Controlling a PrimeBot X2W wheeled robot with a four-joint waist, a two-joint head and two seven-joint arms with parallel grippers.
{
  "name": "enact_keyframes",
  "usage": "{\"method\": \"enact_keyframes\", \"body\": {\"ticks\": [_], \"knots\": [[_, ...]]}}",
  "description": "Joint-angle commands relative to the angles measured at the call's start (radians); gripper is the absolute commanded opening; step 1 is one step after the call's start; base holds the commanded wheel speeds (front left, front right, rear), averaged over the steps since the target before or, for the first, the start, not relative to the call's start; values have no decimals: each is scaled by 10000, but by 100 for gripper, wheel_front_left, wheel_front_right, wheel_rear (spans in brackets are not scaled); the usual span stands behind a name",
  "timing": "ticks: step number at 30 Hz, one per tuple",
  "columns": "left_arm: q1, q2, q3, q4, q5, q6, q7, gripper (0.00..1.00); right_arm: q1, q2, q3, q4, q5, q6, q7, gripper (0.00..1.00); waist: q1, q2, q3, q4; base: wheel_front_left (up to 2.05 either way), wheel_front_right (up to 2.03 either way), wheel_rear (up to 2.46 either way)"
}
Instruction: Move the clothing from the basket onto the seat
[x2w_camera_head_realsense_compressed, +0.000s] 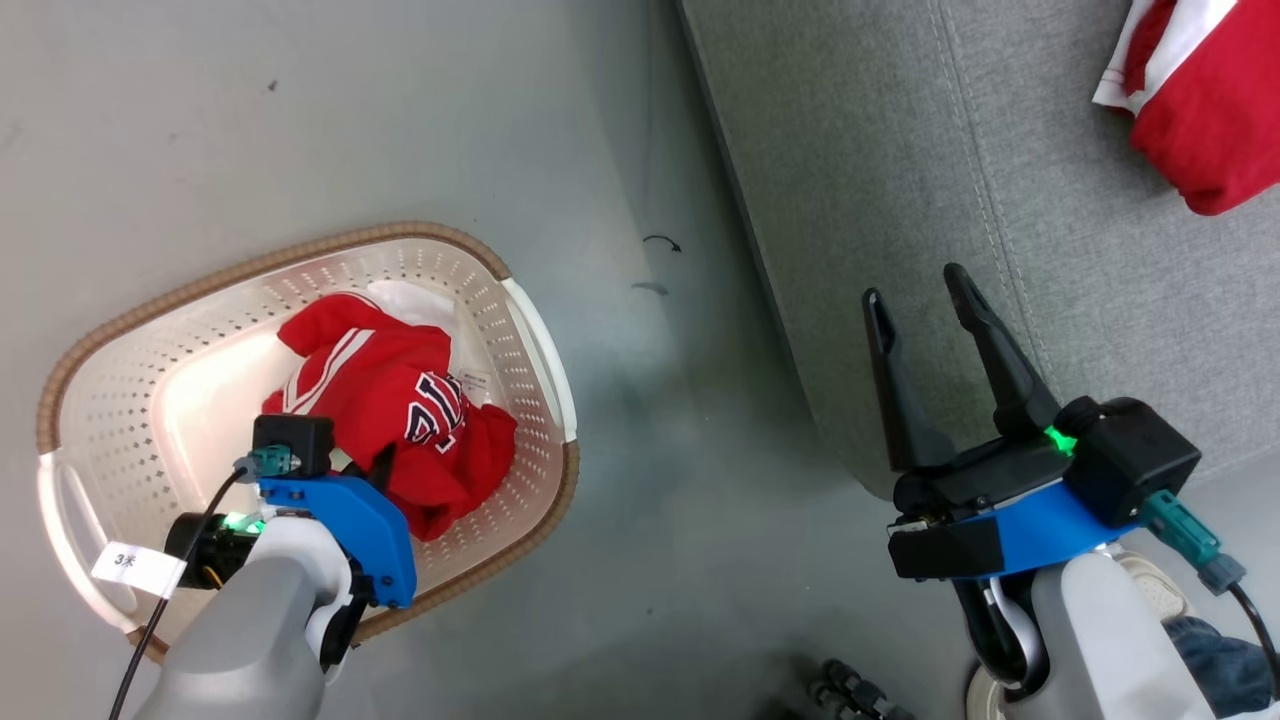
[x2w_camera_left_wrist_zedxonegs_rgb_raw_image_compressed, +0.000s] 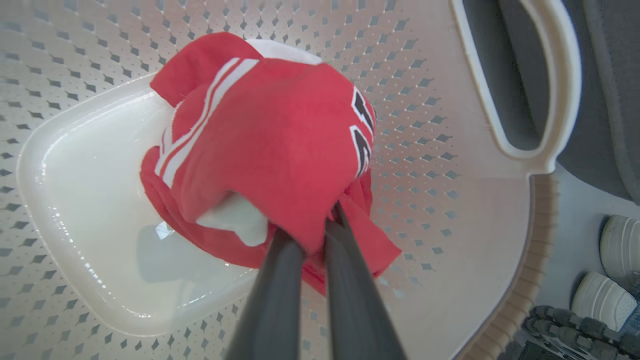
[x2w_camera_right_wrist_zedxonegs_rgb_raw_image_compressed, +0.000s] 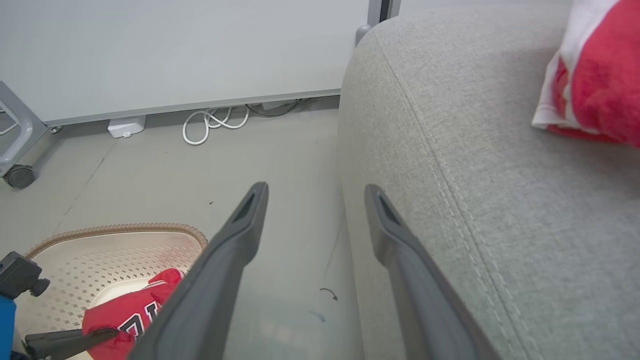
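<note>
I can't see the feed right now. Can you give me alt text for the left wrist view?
The left gripper has its jaws shut on a fold of a bunched red garment with white stripes and dark lettering, inside the cream perforated basket. The basket's white handle is at upper right, with pale shoes beyond the rim at lower right.

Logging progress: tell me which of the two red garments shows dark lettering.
The garment in the basket, gripped by the left end effector, shows dark lettering. The other garment lies on the seat, lettering unseen.
</note>
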Motion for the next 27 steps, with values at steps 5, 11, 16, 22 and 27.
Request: {"method": "enact_keyframes", "body": {"ticks": [5, 11, 16, 22, 27], "knots": [[161, -124, -245, -90, -308, -7, -358, 0, -221, 5, 13, 125, -143, 5, -43, 100, 0, 1, -425, 244, 0, 0, 0], [327, -491, -742, 163, -307, -7, -849, 0, -271, 1, -3, 234, -407, 5, 76, 100, 0, 1, -1234, 785, 0, 0, 0], [-33, -1035, -1109, 505, -357, -8, -1019, 0, -163, -1, -141, 284, -705, 5, 276, 100, 0, 1, -2044, 1341, 0, 0, 0], [284, -1031, -2067, 126, -578, -8, -1345, 0, 124, -4, -281, 307, -922, 3, 528, 100, 0, 1, -3012, 1994, 0, 0, 0], [260, -1351, -2699, -102, -683, -8, -1513, 0, 435, -4, -334, 381, -1009, 3, 732, 100, 0, 1, -3898, 2425, 0, 0, 0]]}}
